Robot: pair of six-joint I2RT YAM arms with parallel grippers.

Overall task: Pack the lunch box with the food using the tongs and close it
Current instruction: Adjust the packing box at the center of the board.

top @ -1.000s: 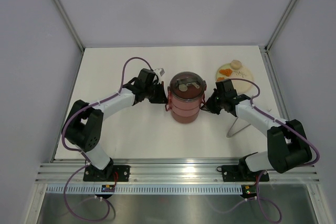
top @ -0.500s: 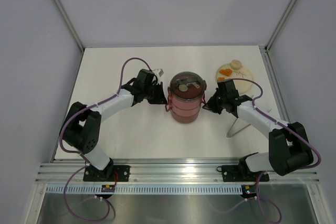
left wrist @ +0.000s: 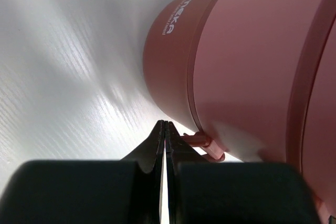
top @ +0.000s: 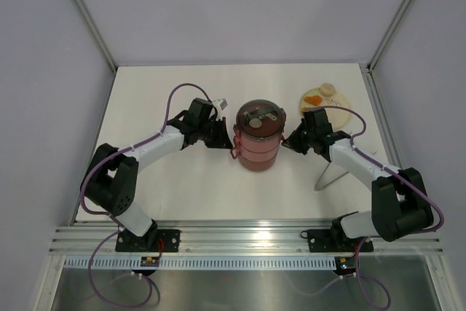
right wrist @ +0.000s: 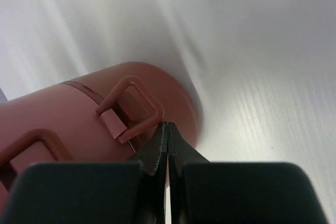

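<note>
Currently both sets of fingers are pressed fully together, holding nothing. Left gripper (left wrist: 166, 132) has its tips just beside a small side handle low on the lunch box (top: 256, 136); right gripper (right wrist: 167, 135) sits at the edge of a loop handle (right wrist: 131, 106) on the opposite side. Contact on either side can't be confirmed from the wrist views, probably touching or nearly so.

Lunch box stands stacked with its top lid on, mid-worktop (top: 167, 92), between the two arms. Food (top: 314, 99) is on the cream plate (top: 342, 107) at the back right, well apart from the stack. Tongs (top: 329, 175) lie on the worktop beside the right arm, untouched.

Judgement: step in hand is working the side handles to unstack. To do it well, push both sides evenly so the stack doesn't tip or slide, keep tips under the handle loops, not on the smooth wall.
</note>
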